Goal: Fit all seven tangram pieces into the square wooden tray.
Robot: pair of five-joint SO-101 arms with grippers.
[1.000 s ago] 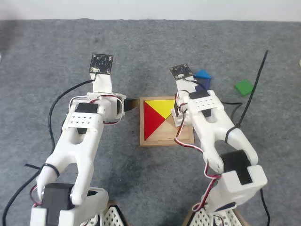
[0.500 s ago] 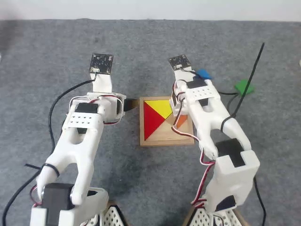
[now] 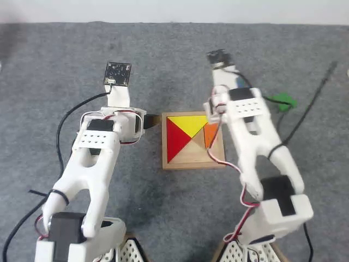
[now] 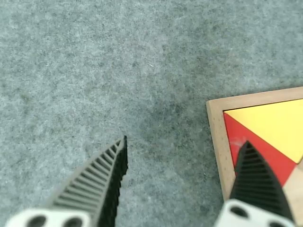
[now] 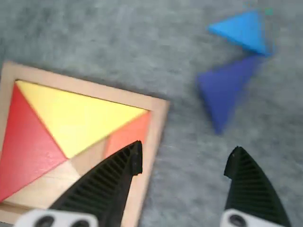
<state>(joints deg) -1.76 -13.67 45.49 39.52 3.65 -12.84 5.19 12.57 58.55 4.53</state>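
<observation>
Now I'm watching the tray (image 3: 191, 162) carrying the red triangle (image 3: 177, 142), yellow triangle (image 3: 189, 125) and orange piece (image 3: 210, 135). The left gripper (image 4: 184, 142) is hovering spread and empty at its far-left corner. The right gripper (image 5: 187, 145), spread and empty, is hanging past the far-right corner; I'm thinking to centre it over the dark blue triangle (image 5: 225, 92) beyond, pinching across flat edges

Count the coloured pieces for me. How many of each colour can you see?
red piece: 1
yellow piece: 1
orange piece: 1
light blue piece: 1
dark blue piece: 1
green piece: 1
Total: 6
</observation>
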